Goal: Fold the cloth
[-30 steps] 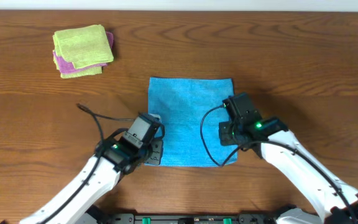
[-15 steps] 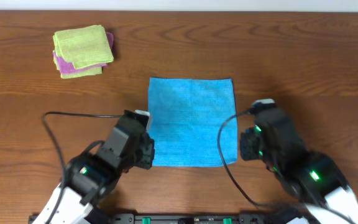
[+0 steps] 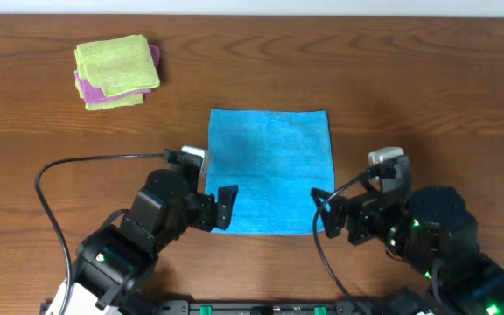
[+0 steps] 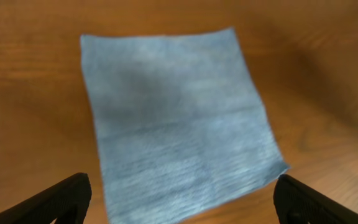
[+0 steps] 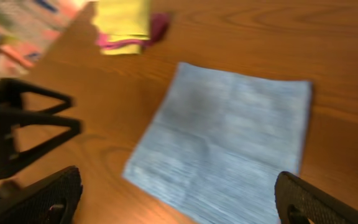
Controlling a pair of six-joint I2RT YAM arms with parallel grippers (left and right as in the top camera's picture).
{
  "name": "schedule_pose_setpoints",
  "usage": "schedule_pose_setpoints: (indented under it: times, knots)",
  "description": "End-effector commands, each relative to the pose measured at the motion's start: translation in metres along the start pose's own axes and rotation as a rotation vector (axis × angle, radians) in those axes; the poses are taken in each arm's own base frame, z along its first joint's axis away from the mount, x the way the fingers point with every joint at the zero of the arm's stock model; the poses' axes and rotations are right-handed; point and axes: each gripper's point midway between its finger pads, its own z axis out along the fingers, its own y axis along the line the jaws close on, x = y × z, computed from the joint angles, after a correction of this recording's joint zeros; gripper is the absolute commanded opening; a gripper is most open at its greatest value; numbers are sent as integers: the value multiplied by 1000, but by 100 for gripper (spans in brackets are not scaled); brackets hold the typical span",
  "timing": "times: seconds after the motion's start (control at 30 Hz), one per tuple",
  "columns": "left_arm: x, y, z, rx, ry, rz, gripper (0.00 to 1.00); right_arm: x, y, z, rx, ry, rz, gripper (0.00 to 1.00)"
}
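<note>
The blue cloth [image 3: 269, 171] lies flat as a neat square on the wooden table, also in the left wrist view [image 4: 173, 124] and the right wrist view [image 5: 229, 137]. My left gripper [image 3: 216, 213] hovers at the cloth's near left corner, open, with nothing between its fingers [image 4: 64, 198]. At the near right corner my right gripper [image 3: 338, 223] is raised and open too, its fingertips [image 5: 312, 199] wide apart and empty. Both wrist views look down on the cloth from above its near edge.
A folded stack of yellow-green and pink cloths [image 3: 116, 70] sits at the far left of the table [image 3: 427, 96], also in the right wrist view [image 5: 126, 22]. The left arm's dark frame [image 5: 17, 124] shows at that view's left. Cables loop beside both arms.
Both grippers have lifted off the cloth and opened. The cloth lies where it was, flat.
</note>
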Motion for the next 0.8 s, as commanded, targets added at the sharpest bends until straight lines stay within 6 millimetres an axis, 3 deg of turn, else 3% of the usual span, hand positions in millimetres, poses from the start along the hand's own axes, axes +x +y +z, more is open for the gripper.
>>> schedule_pose_setpoints:
  times: [0.0,0.2,0.23,0.33,0.43,0.57,0.67,0.77]
  knots:
    - [-10,-16,-6,83,-21,-31,95,-4,21,-5,-106,-1,8,99]
    - [-29,-39,-11,203,-85,-43,99,-24,28,-7,-135,-75,100,99]
    - [-31,-40,-12,203,-92,-41,95,-25,28,-7,-135,-80,73,99]
    - [-35,-9,-18,24,-119,-67,93,-20,10,-14,-22,-58,77,99]
    - [-46,29,-52,-218,-169,-47,95,-16,-26,-41,216,-40,111,99]
    - [-65,46,-106,-353,-254,8,95,-26,-49,-92,411,-81,111,99]
    - [-57,63,-133,-440,-287,-11,85,-17,-63,-118,515,-60,142,99]
    - [-45,77,-161,-483,-331,-59,84,-6,-79,-144,636,-42,176,99]
